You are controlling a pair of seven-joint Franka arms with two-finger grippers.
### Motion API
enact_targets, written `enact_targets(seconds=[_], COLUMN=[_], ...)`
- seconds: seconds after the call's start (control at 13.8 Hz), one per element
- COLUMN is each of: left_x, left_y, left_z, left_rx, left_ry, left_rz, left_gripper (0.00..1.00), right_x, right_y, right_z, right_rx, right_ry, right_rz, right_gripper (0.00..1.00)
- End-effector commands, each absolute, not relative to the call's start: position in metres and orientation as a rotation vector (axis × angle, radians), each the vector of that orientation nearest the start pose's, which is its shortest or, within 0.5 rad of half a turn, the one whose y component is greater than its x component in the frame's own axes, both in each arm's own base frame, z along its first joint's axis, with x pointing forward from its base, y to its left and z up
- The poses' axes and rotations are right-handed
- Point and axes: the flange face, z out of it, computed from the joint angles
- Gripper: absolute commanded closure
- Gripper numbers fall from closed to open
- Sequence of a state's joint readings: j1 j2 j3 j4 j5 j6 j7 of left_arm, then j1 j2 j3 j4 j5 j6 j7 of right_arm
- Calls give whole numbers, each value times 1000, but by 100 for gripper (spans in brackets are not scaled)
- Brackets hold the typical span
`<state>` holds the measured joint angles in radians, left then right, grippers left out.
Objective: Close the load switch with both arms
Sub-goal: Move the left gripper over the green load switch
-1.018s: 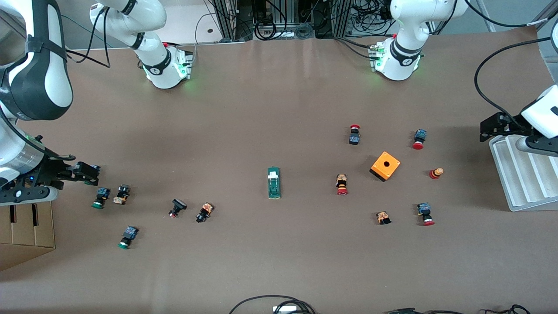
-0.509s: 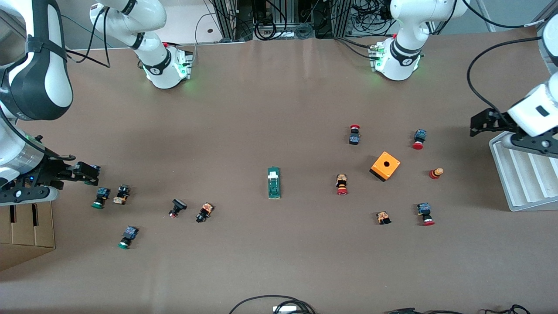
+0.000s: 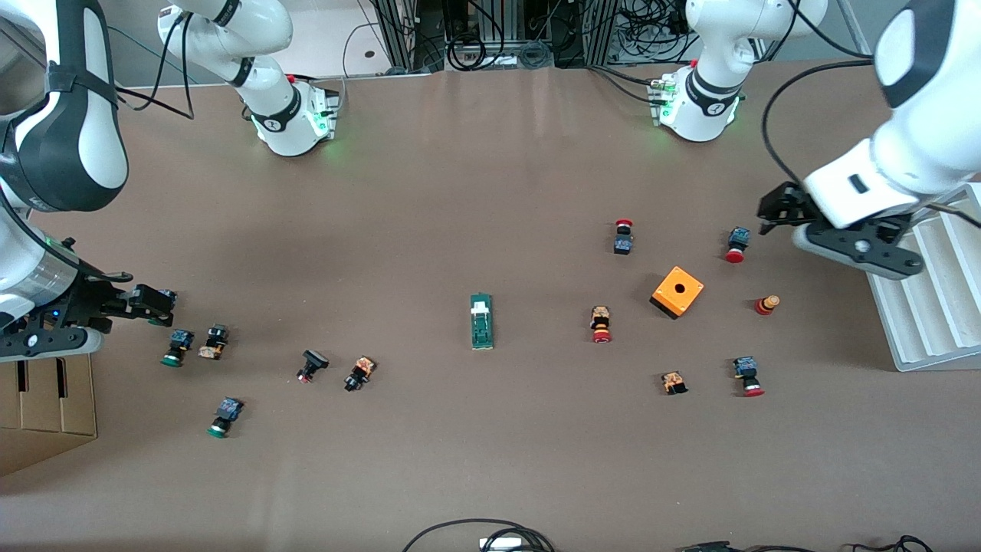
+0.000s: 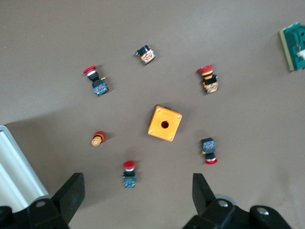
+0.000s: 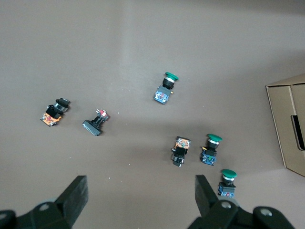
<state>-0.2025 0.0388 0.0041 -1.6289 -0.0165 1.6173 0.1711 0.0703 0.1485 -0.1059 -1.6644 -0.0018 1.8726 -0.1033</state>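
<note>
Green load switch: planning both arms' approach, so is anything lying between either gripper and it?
Yes. Between the left gripper and the narrow green load switch lie the orange box and red-capped buttons; between the right gripper and it, small buttons.

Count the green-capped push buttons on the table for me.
3, all toward the right arm's end: one small green-capped black push button nearest the front camera, a second farther from it, a third mostly hidden under the right end effector.

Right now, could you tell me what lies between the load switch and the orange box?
In the front view, one red-capped push button lies between the load switch and the orange box; otherwise bare table.
</note>
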Motion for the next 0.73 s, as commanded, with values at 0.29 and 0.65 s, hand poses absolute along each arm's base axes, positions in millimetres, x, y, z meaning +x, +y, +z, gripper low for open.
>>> enact_targets(seconds=[0.29,0.65], left_x=[551,535], left_y=[-261,-369], left_z=[550,496], left_rx=[-3165,-3164], left_ry=[54,-242], left_rz=[-46,-167], left_gripper=[0,0], right_x=[618,618], right_y=[-17,-19], right_z=[523,523], right_rx=[-3142,-3142], right_ry=[-116,-114], right_rz=[-98,-98], right_gripper=[0,0])
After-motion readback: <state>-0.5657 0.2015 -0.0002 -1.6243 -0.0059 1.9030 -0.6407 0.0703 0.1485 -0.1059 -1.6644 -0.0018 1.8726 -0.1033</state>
